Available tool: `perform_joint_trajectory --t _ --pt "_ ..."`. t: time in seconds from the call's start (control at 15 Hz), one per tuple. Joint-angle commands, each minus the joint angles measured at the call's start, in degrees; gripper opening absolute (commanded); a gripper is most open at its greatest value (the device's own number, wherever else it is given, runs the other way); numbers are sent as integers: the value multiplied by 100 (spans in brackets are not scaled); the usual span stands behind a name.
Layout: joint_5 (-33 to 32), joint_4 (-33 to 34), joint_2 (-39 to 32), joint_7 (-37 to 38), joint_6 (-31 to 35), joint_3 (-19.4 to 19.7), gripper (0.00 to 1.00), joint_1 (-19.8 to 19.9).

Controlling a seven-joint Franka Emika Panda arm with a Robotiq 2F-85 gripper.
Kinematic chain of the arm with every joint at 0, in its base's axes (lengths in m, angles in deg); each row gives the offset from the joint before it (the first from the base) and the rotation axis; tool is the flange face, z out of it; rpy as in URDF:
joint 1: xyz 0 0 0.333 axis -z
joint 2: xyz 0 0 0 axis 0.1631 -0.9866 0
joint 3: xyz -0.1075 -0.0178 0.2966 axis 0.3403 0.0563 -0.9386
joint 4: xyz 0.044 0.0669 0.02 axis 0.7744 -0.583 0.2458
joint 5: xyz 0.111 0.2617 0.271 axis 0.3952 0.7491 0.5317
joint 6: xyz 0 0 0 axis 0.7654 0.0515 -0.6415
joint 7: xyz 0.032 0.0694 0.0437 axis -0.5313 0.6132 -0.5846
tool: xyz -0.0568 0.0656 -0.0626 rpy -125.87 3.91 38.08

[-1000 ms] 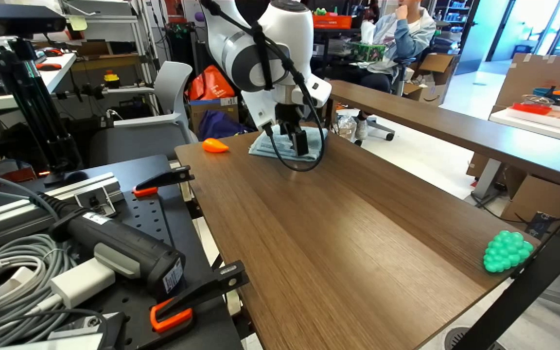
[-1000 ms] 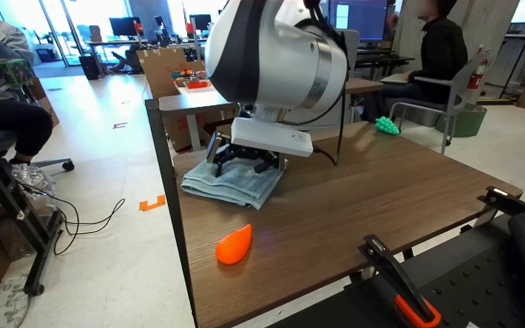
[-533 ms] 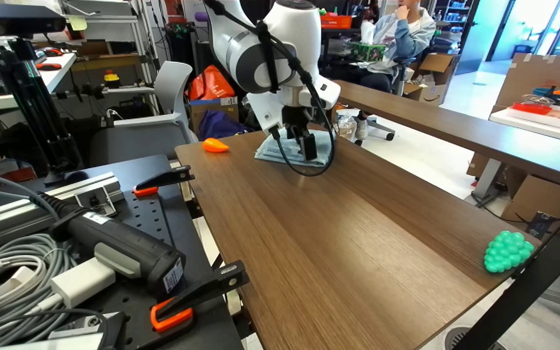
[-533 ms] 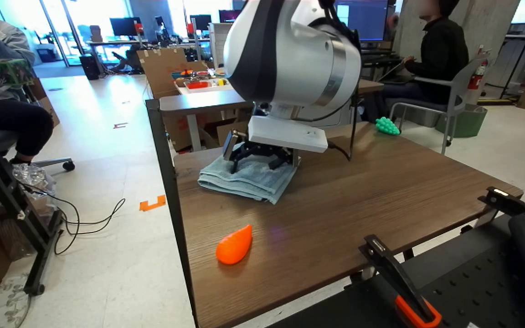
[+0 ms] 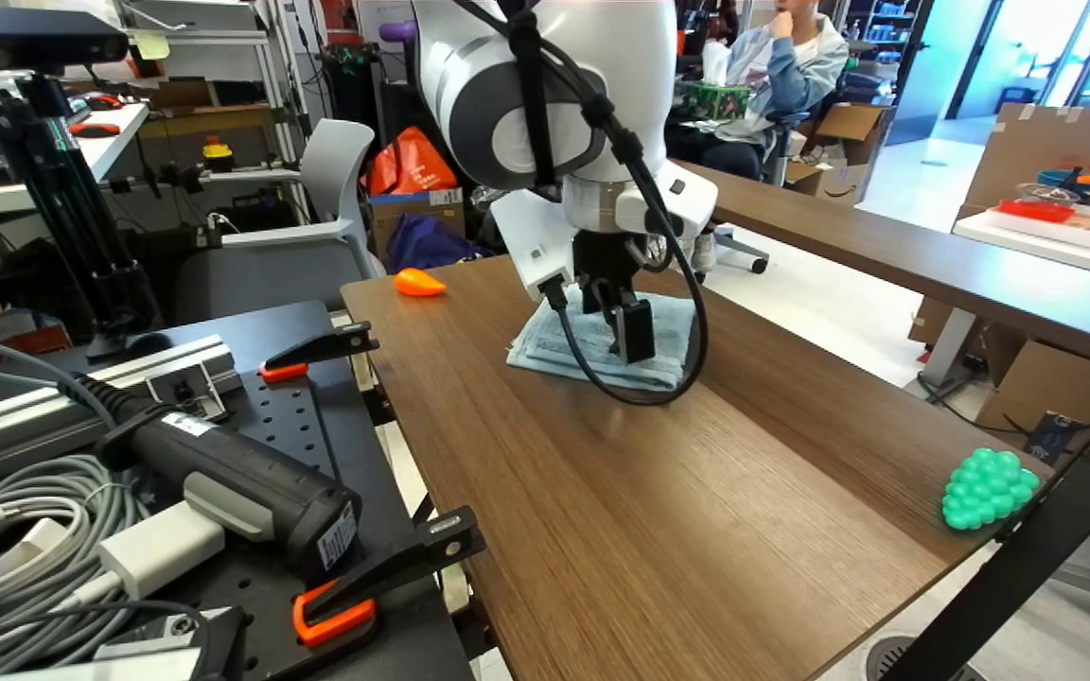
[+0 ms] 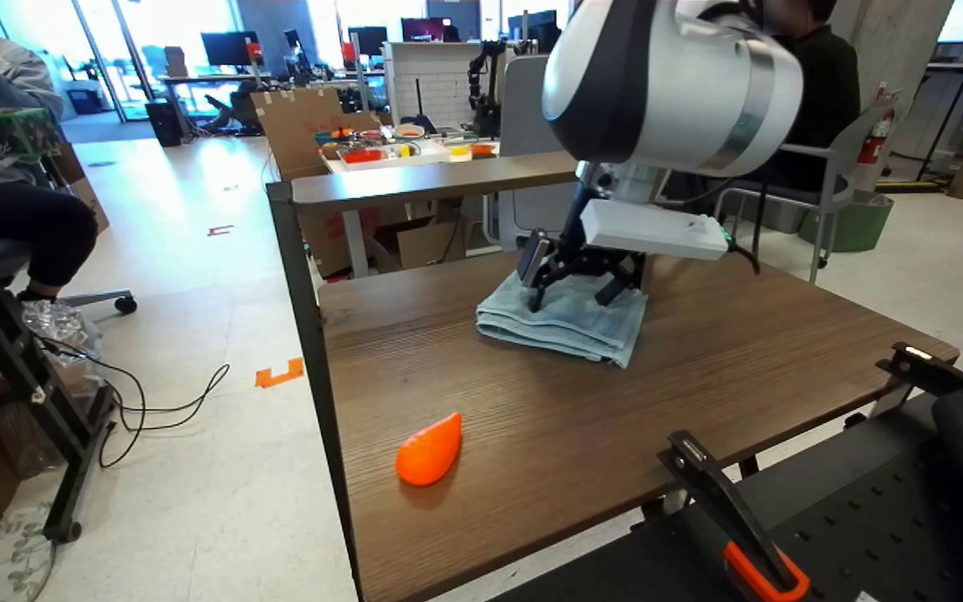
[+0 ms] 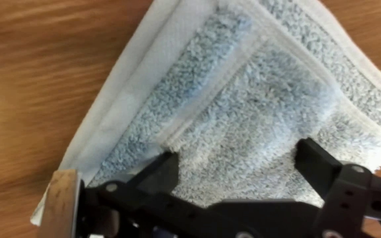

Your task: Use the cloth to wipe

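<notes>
The gripper (image 7: 238,155) points down onto the cloth (image 7: 243,109), its two black fingers (image 7: 316,167) spread well apart, their tips touching the upper layer and a stretch of fabric lying between them. The cloth is pale blue-grey, folded into several layers with lighter bands along its edges, and it lies flat on the brown table (image 6: 699,368) directly under the tool. Just above, a white housing (image 6: 653,228) juts out from the wrist; the black cable (image 5: 644,401) plugged into it hangs in a loop that crosses in front of the cloth in an exterior view. Over this rises the white arm (image 6: 690,92). On the same table an orange teardrop-shaped object (image 6: 429,451) lies apart from the cloth, and a green bumpy object (image 5: 988,489) sits well apart toward the opposite end, so the cloth is between the two. Alongside the table stands a dark bench (image 5: 275,317) bearing a black-and-orange clamp (image 5: 413,558) and a dark handheld device (image 5: 233,473). Farther off are a second brown tabletop (image 5: 886,246), a grey chair (image 5: 332,180) and a seated person (image 5: 791,80) with a hand at the chin.
</notes>
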Motion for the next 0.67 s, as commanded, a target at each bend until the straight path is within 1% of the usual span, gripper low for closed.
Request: perform_joint_trajectory --t 0.0,0.07,0.13,0.33,0.47,0.6 --pt "71 -562 421 -502 -20 -486 100 888" --pt "34 -539 388 -579 -127 -517 100 983" --pt "-25 -567 414 -574 -215 -434 100 932" --pt "-271 -557 288 -296 -289 61 100 243" --pt "-493 -516 184 -227 -363 254 100 -187" --pt "-659 -489 142 -180 -572 312 100 -494"
